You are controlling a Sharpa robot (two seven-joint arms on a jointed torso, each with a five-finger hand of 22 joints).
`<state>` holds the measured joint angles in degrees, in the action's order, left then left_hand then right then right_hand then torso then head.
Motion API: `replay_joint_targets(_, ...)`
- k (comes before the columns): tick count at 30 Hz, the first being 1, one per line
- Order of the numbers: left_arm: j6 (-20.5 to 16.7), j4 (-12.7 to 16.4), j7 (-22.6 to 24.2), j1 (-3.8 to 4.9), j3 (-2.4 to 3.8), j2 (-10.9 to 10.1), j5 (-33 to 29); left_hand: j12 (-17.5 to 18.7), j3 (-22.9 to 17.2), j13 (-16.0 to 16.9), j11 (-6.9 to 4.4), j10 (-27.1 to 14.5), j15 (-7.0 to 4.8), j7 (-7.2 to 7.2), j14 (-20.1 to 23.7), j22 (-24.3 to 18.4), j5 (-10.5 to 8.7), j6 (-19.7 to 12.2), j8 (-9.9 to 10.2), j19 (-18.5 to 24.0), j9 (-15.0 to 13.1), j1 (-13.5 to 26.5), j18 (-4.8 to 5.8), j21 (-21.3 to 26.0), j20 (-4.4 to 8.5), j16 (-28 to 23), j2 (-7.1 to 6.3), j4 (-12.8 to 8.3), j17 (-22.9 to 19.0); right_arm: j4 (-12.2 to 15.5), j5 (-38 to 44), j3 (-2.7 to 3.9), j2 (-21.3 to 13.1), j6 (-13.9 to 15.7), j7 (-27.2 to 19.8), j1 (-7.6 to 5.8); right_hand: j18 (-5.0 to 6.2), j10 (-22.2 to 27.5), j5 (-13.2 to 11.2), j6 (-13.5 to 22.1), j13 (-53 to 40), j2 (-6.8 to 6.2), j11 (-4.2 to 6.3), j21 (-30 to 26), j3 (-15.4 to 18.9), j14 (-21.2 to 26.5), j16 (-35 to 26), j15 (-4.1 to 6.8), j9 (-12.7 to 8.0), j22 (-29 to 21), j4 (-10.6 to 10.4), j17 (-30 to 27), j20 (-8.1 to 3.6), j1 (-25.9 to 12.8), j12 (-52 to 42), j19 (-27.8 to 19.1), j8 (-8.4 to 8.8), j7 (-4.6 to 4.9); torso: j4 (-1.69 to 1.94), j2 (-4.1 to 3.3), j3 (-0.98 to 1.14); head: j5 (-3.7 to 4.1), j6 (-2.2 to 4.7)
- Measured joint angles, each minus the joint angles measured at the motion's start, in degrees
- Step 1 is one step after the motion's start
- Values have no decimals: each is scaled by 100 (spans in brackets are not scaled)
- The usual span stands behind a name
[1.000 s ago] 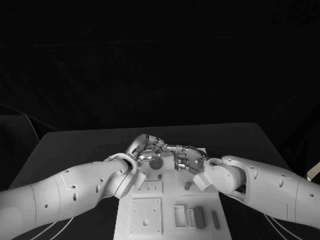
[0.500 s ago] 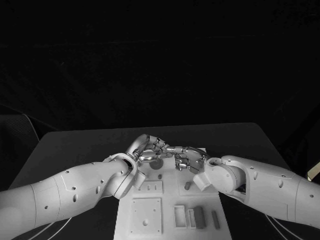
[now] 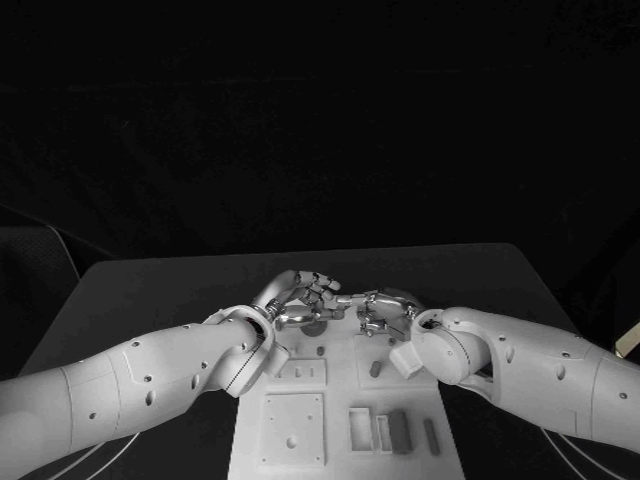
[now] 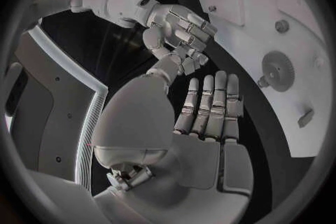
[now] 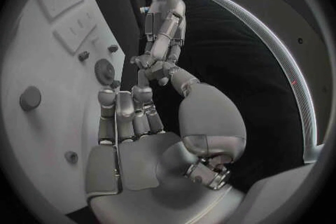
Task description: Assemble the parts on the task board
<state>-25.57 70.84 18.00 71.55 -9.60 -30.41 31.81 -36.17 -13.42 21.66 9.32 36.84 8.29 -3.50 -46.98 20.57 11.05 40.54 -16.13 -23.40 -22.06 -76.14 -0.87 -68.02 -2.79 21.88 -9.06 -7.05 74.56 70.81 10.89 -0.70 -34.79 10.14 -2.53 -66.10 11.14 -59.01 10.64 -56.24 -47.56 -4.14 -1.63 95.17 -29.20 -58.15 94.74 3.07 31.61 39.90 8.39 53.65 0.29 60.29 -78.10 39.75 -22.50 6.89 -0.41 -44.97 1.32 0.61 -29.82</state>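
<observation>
Task board lies under the left hand and right hand, the left empty, fingers extended, the right holding a small part.

- My left arm enters the head view from 8 o'clock, right arm from 4 o'clock; both wrists angle in toward centre.
- Left hand sits at roughly 9 o'clock of the right hand, the two just beside each other, fingertips near or touching; contact unclear.
- Left wrist view: my left hand has fingers straight and side by side, nothing in them.
- Right wrist view: my right hand has fingers curled in, thumb out, holding a small part.
</observation>
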Motion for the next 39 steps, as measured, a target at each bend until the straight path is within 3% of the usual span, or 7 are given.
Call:
replay_joint_targets(5, -3, 2, -55, 0, 1, -13, 88, -3, 37, 0, -1, -40, 0, 3, 0, 0, 0, -42, 0, 16, 7, 25, 0, 0, -16, -18, -25, 2, 10, -26, 350, 1, 11, 263, 120, -1, 0, -49, -2, -11, 0, -4, 9, 0, 1, -24, 0, 8, 0, 9, 0, 0, -7, 5, -22, 8, 0, -9, 1, 1, 1, -3, -4)
replay_joint_targets(11, -76, -8, -172, 0, 14, -56, 485, -258, 154, 68, 5, 4, -5, -489, 78, 22, 16, 260, -259, -70, -70, -22, 0, 0, 58, 6, -1, 41, 39, -54, 853, 8, 12, 559, 319, -19, 4, -55, -5, -20, 0, -41, 15, 0, 2, -46, 0, 13, 0, 14, 0, -1, -1, 41, -22, 42, 0, -13, 0, 3, 1, 1, -4)
replay_joint_targets(16, -285, -111, -348, 0, 27, -50, 1393, -582, 232, 152, -37, 639, -63, -539, -170, 84, 65, 633, -359, -499, -135, -146, 1, -172, 164, 414, 7, 27, 39, -79, 1307, 14, 27, 763, 534, -115, 30, -111, -22, -57, 6, -90, 30, 0, 19, -94, 0, 20, 0, 25, -16, -1, -10, 90, -22, 71, 0, -33, 0, 4, 2, 14, 3)
replay_joint_targets(21, -504, -179, -509, 0, 28, 6, 2175, -894, 402, 224, -120, 1258, -195, -551, -696, 199, 97, 998, -410, -1101, -169, -215, -4, -469, 326, 1058, -62, 20, 39, -58, 1592, 14, 76, 873, 697, -138, 34, -112, -22, -64, 8, -90, 30, 0, 20, -96, 0, 19, 0, 31, -15, -1, -10, 90, -22, 71, 0, -39, -1, 4, 3, 23, 6)
replay_joint_targets(26, -752, -161, -667, 0, 28, 83, 2763, -1332, 764, 393, -202, 1592, -420, -561, -1199, 362, 143, 1043, -245, -1816, -99, -234, -182, -878, 516, 2046, -81, 44, 38, -10, 1742, 12, 125, 945, 843, -139, 38, -132, -27, -65, 8, -100, 50, 0, 26, -121, 0, 26, 0, 30, -9, -1, -28, 100, -22, 91, 0, -40, -3, 4, 3, 21, 9)
replay_joint_targets(29, -892, -130, -753, 1, 28, 104, 2975, -1617, 974, 529, -229, 1619, -545, -565, -1365, 461, 165, 940, -152, -2173, -32, -227, -272, -1119, 625, 2668, -144, 73, 38, 31, 1808, 12, 144, 969, 924, -139, 39, -133, -28, -66, 14, -114, 50, 0, 27, -127, 0, 28, 0, 30, -9, -2, -28, 114, -22, 93, 0, -40, -1, 3, 3, 19, 10)
replay_joint_targets(39, -1221, -60, -875, 1, 28, 101, 3169, -2410, 1154, 924, -333, 1720, -850, -559, -1711, 766, 165, 592, -113, -2938, 98, -241, -313, -1802, 802, 4208, -180, 174, 37, 107, 1908, 12, 181, 1009, 1089, -140, 43, -142, 1, -67, 13, -114, 41, 0, 35, -152, 0, 33, 0, 36, -1, -2, -20, 114, -22, 102, 0, -42, 1, 1, 1, 11, 16)
